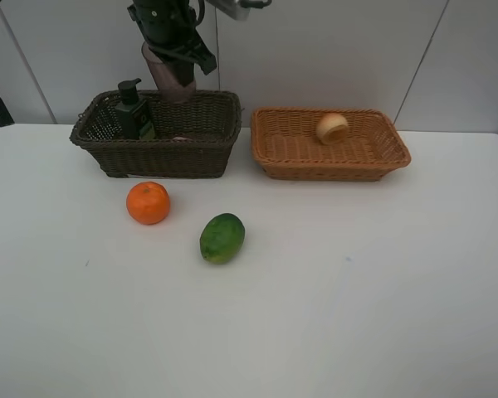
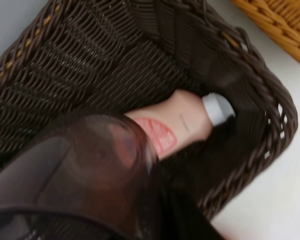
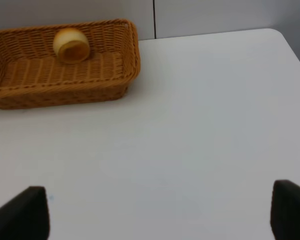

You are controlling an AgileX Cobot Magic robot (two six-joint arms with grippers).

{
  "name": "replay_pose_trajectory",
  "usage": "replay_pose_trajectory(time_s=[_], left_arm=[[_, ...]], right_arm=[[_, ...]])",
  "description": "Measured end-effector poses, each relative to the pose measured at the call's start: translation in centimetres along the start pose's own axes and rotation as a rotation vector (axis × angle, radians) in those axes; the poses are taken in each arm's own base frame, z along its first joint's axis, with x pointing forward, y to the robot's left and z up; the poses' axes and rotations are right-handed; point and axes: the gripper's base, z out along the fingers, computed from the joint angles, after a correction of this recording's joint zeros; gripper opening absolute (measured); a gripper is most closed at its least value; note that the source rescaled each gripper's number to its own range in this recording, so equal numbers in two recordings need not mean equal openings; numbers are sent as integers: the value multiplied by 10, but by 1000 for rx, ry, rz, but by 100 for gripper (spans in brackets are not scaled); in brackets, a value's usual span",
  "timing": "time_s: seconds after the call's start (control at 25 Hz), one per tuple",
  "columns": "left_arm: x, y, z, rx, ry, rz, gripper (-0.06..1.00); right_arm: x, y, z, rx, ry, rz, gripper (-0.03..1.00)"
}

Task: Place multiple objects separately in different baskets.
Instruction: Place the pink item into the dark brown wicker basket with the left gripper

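Observation:
My left gripper (image 1: 181, 56) hangs over the dark brown basket (image 1: 162, 157), shut on the translucent mauve cup (image 1: 169, 80). The cup (image 2: 90, 170) fills the near part of the left wrist view. Below it the pink white-capped bottle (image 2: 182, 125) lies on its side in the dark basket (image 2: 90, 60). The dark green pump bottle (image 1: 134, 112) stands upright at that basket's left end. The cream-tan cup lies in the light tan basket (image 1: 332, 170). The orange tangerine (image 1: 148, 203) and green oval fruit (image 1: 222, 238) rest on the table. My right gripper (image 3: 160, 202) is open and holds nothing.
The two baskets stand side by side at the back of the white table (image 1: 315, 315), close to the wall. In the right wrist view the tan basket (image 3: 55, 92) with the cream-tan cup lies ahead of the open fingers (image 3: 32, 210).

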Motion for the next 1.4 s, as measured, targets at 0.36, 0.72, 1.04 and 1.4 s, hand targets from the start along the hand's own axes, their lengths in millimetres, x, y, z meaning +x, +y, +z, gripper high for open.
replay_pose_trajectory(time_s=[0.36, 0.72, 1.04, 1.4], left_arm=[[2, 9, 53, 53, -3, -70, 0], [2, 16, 72, 76, -44, -118, 0], [1, 14, 83, 91, -51, -123, 0], [-1, 14, 83, 87, -77, -125, 56]], right_arm=[[0, 0, 0, 0, 0, 0, 95], [0, 0, 0, 0, 0, 0, 95], [0, 0, 0, 0, 0, 0, 95], [0, 0, 0, 0, 0, 0, 95]])
